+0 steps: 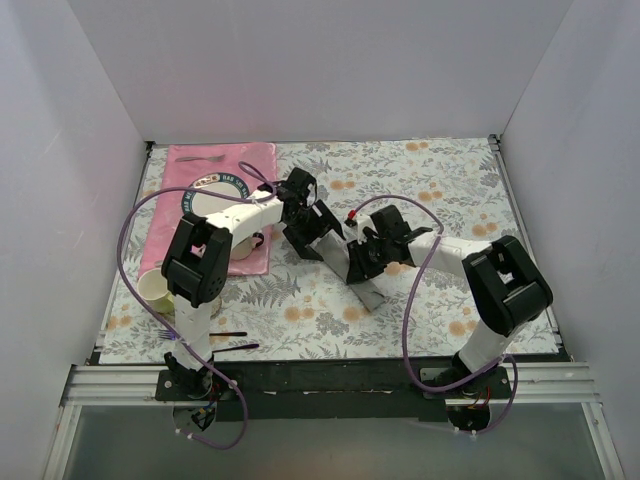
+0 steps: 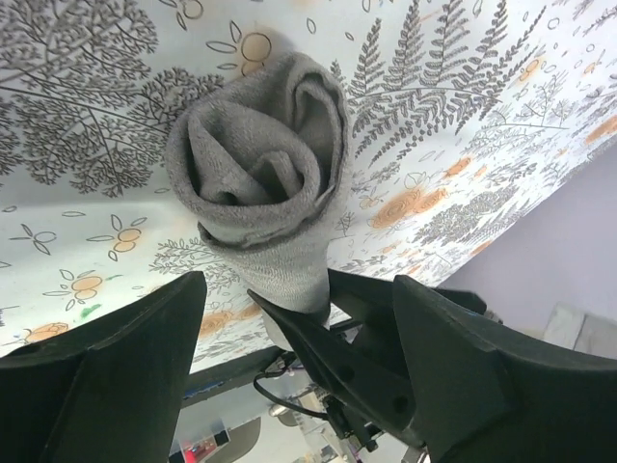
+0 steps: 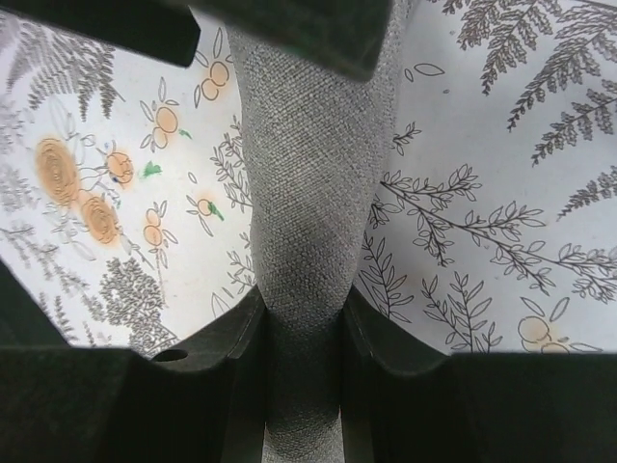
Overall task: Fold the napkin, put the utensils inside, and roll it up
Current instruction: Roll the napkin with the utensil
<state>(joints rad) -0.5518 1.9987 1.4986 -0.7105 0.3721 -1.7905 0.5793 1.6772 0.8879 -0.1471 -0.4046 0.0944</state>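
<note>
The right tool [image 3: 304, 333] is clamped on the rolled napkin [image 3: 308, 183], squeezing its middle, likely so the roll cannot loosen. The left tool [image 2: 299, 287] stands wide, fingers either side of the spiral end, clear of it. No utensils show there. Open desk [image 2: 463, 116] surrounds both tools, its edges well apart from them.

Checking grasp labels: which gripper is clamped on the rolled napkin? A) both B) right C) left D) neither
B: the right gripper pinches the napkin between its fingers in its wrist view; the left gripper stands open, with gaps either side of the cloth.
</note>
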